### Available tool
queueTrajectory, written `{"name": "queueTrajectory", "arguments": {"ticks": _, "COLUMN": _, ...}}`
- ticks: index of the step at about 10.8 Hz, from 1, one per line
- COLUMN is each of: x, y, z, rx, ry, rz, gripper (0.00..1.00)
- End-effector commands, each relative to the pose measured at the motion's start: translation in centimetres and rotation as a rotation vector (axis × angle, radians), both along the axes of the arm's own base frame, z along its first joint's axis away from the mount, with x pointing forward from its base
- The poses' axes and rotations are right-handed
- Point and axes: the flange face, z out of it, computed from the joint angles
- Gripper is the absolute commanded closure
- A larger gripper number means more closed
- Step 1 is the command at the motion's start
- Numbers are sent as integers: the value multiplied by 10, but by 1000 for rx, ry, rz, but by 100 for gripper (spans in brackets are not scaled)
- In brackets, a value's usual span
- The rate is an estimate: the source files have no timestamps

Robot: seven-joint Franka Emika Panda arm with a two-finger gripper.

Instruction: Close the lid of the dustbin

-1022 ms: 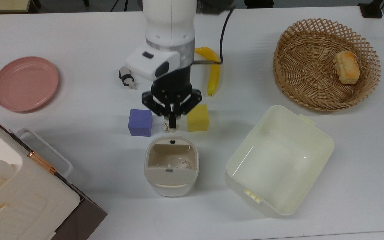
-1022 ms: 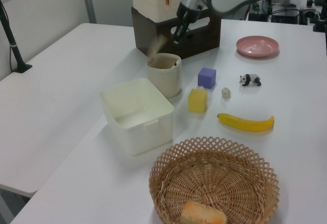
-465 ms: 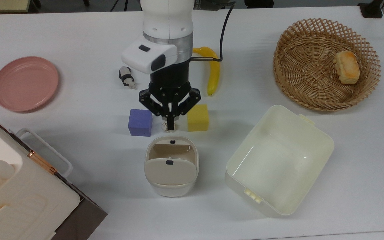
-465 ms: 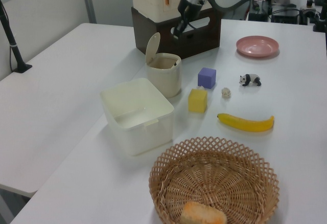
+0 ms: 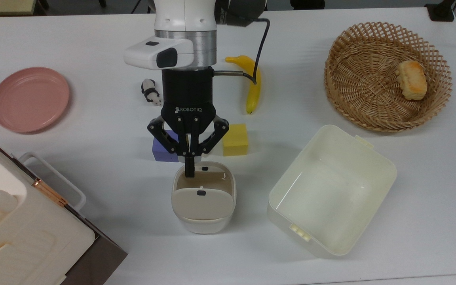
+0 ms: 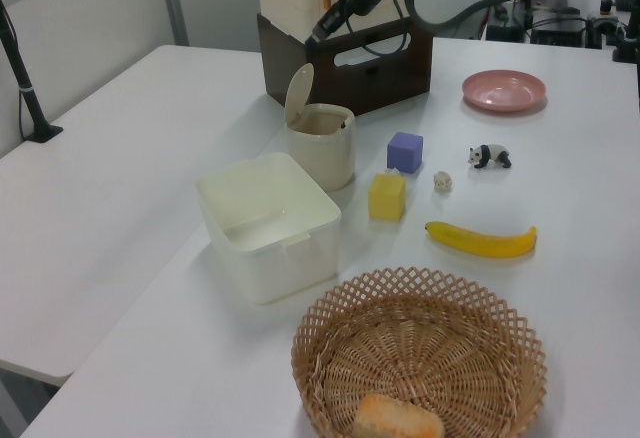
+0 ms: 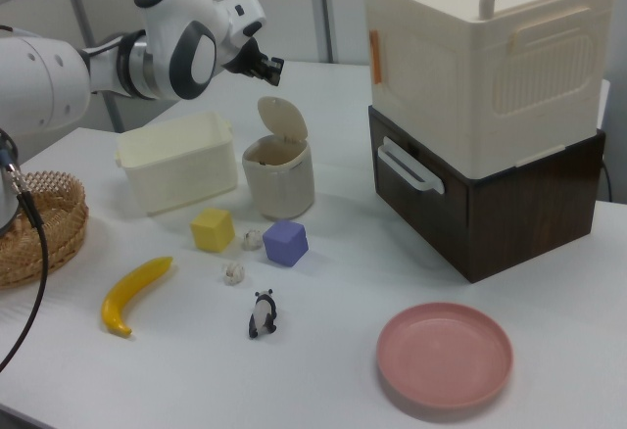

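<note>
Two foam cubes flank the arm in the top view: purple cube (image 5: pixel 164 150) at 10 o'clock of the dustbin (image 5: pixel 204 196), yellow cube (image 5: pixel 235 139) at 1 o'clock. Gripper (image 5: pixel 189 171), fingers together and empty, overlaps the bin's far rim; lid (image 5: pixel 201 203) raised. Left view: lid (image 6: pixel 298 89) upright, gripper (image 6: pixel 318 35) above. Right view: cream tub (image 7: pixel 178 162) left of the bin, paper scraps (image 7: pixel 233 272) beside the cubes.

In the top view you're seeing the dustbin (image 5: pixel 204 198) sitting mid-table w/ its lid (image 5: pixel 201 203) standing up, tub (image 5: pixel 331 190) lying to its right, two cubes (image 5: pixel 235 139) just behind it, gripper (image 5: pixel 189 171) hanging above its rim.
</note>
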Motion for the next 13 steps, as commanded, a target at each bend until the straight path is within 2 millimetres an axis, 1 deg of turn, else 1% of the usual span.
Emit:
{"name": "queueTrajectory", "arguments": {"ticks": 1, "x": 13, "y": -5, "z": -14, "rx": 36, "ry": -79, "rz": -27, "gripper": 100}}
{"name": "queueTrajectory", "arguments": {"ticks": 3, "x": 17, "y": -4, "z": -23, "rx": 41, "ry": -117, "rz": -25, "gripper": 100}}
{"name": "queueTrajectory", "arguments": {"ticks": 4, "x": 20, "y": -3, "z": -31, "rx": 48, "ry": -134, "rz": -28, "gripper": 100}}
{"name": "queueTrajectory", "arguments": {"ticks": 7, "x": 20, "y": -3, "z": -38, "rx": 45, "ry": -122, "rz": -28, "gripper": 100}}
{"name": "queueTrajectory", "arguments": {"ticks": 11, "x": 20, "y": -3, "z": -41, "rx": 33, "ry": -106, "rz": -21, "gripper": 100}}
{"name": "queueTrajectory", "arguments": {"ticks": 13, "x": 19, "y": -9, "z": -49, "rx": 25, "ry": -54, "rz": -28, "gripper": 100}}
